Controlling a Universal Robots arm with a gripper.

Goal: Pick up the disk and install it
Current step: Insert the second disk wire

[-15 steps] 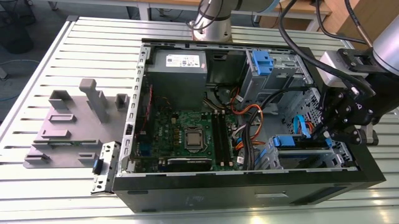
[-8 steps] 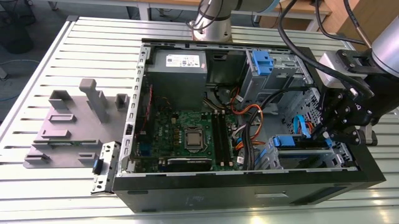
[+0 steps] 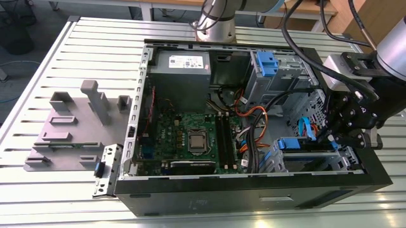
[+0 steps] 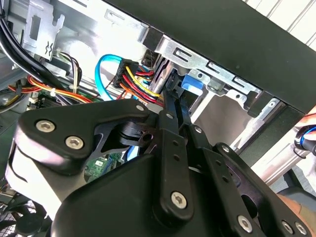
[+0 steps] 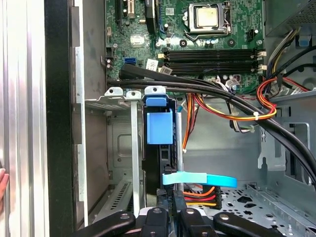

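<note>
1. Fingers (image 4: pixel 170 106) in the second wrist view lie drawn together with nothing seen between them. Just ahead of their tips sits the blue handle end of the disk (image 4: pixel 190 83).
2. First wrist view: straight ahead of the fingers, the disk (image 5: pixel 159 126) stands edge-on in the drive bay (image 5: pixel 121 148), with cables (image 5: pixel 232 116) beside it.
3. Exterior view: the disk (image 3: pixel 288 143) sits in the case (image 3: pixel 254 187), close to the fingers.
4. Likely stiff, fairly heavy and shock-sensitive; its blue rails or handle look the safest hold.
</note>
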